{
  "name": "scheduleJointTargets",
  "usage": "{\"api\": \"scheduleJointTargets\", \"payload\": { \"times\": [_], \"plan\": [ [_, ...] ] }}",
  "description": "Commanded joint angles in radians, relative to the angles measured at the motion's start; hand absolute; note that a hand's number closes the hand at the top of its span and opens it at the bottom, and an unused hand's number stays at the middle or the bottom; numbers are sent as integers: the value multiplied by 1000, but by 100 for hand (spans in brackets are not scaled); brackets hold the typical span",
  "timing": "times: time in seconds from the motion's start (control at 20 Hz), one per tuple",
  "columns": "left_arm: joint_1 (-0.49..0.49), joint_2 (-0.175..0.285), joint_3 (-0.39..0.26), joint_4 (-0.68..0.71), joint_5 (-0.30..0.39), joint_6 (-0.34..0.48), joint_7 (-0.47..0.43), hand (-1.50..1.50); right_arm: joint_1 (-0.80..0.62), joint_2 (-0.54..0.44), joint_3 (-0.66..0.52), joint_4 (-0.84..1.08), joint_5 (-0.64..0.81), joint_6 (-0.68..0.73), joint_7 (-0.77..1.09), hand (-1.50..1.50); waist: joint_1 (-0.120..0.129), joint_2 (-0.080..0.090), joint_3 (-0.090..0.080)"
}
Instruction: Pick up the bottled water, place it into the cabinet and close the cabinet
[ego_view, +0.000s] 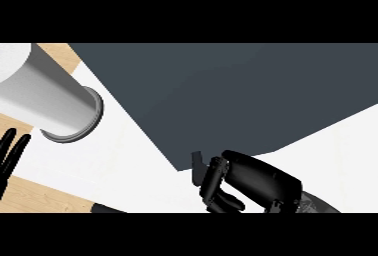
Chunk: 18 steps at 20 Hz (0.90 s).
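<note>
A large dark grey panel (244, 95), which looks like the cabinet's door, fills the upper middle and right of the head view. My right hand (251, 182) sits just below the panel's lower corner. Its fingers are curled with nothing visible in them, and its thumb is up by the panel's edge. My left hand (11, 150) rests open at the left edge, fingers up. No bottled water shows plainly.
A big white-grey cylinder (52, 97) with a grey rim lies tilted at the upper left. A white surface (111, 160) runs beneath it and the dark panel. Light wood (44, 197) shows at the lower left.
</note>
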Motion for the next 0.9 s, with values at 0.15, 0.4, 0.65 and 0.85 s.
{"api": "scheduleJointTargets", "payload": {
  "times": [0.15,0.4,0.65,0.85],
  "plan": [
    [22,-3,16,36,8,-21,-10,-150,-313,138,-92,304,54,-183,89,150,-13,-7,6],
    [29,2,30,36,8,-31,-13,-150,-497,141,-193,511,109,-338,45,150,-37,-6,10],
    [35,-2,42,31,24,-34,-14,-150,-624,142,-231,646,112,-480,6,150,-49,-7,12],
    [47,-8,54,51,28,-49,-26,-150,-630,142,-255,712,82,-550,-33,150,-63,-3,13]
  ]
}}
